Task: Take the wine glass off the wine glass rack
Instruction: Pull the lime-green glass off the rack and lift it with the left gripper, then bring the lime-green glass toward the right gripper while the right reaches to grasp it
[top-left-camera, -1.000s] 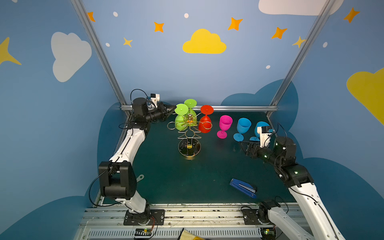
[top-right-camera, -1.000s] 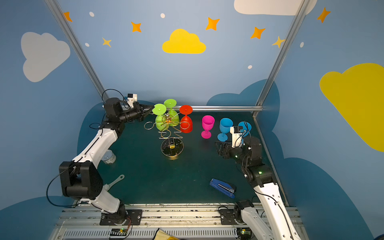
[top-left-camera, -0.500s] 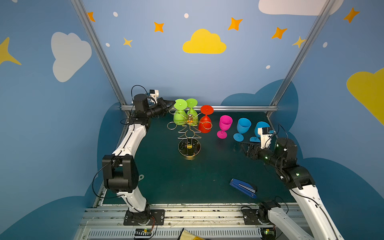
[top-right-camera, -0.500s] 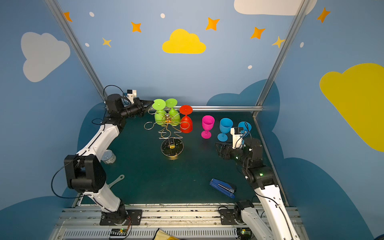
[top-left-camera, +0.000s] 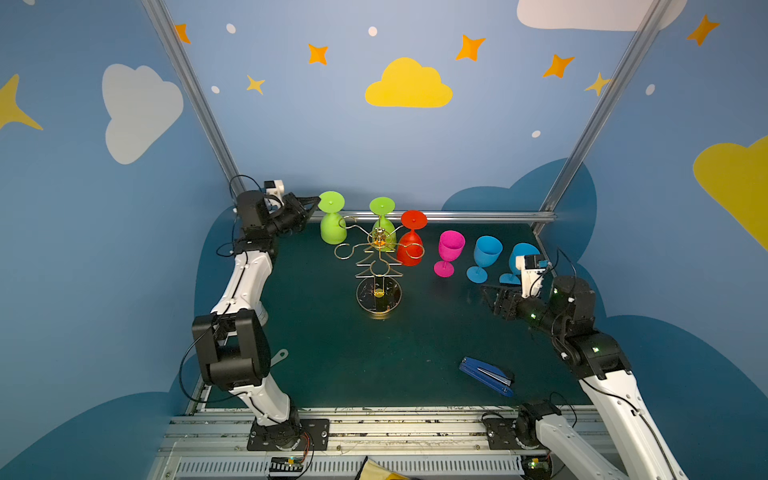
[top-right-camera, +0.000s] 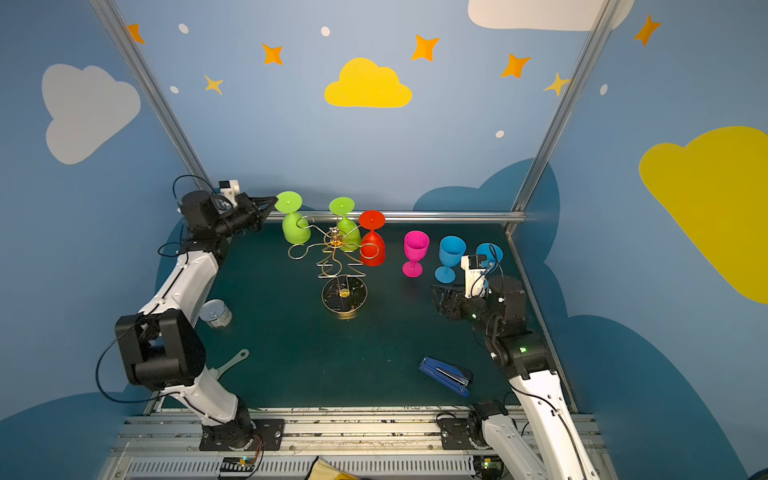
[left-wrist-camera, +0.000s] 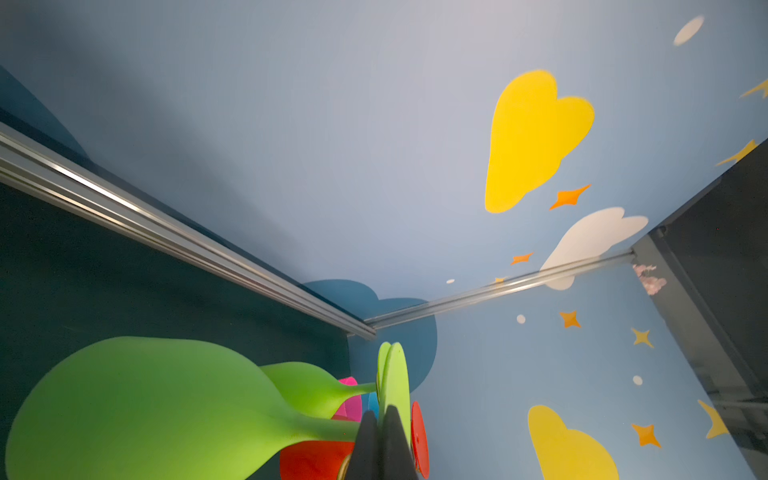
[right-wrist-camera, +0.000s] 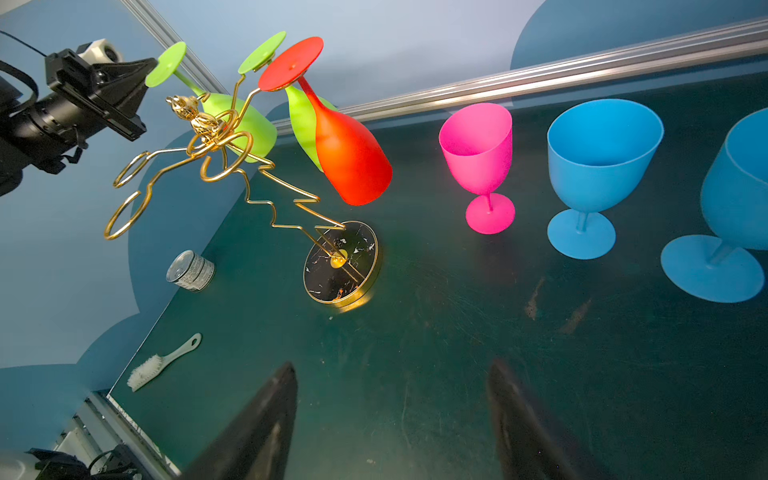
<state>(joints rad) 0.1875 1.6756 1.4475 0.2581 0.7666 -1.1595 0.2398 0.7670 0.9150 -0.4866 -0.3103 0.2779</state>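
Three glasses hang on the rack (top-left-camera: 368, 297) in both top views, and three more stand on the desk (top-left-camera: 374, 365). My left fingers (top-left-camera: 311, 203) pinch the foot of the outer green glass (top-left-camera: 332, 228); can't tell if its stem has cleared the wire loop. Left wrist view: fingers (left-wrist-camera: 368, 444) clamped on that green foot's edge. Right wrist view: my right fingers (right-wrist-camera: 266, 428) spread wide, empty, above the desk. Looks about halfway to me.

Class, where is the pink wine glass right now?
In both top views the pink wine glass stands upright on the dark green tabletop, right of centre, between the red glass hanging on the gold wire rack and a blue wine glass.
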